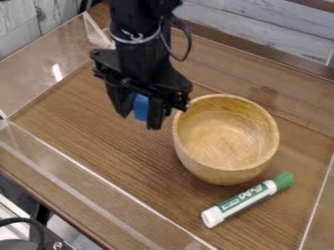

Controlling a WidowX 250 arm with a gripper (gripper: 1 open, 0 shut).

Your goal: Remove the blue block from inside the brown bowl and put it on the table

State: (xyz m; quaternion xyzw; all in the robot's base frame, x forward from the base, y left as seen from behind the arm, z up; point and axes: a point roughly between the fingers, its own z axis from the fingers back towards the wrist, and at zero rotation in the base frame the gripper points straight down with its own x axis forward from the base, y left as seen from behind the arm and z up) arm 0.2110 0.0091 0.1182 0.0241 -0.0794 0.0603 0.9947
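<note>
beside the bowl (225,140), bare inside, a green-capped white marker (248,199) lies on the table (92,137), while the gripper (143,109) pinches the small bright-blue block (141,105) above the tabletop.

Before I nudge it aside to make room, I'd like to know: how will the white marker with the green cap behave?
The marker would probably roll, since its barrel looks round and nothing visible blocks it. It seems stiff and likely light, being slim with a plastic-looking body.
</note>
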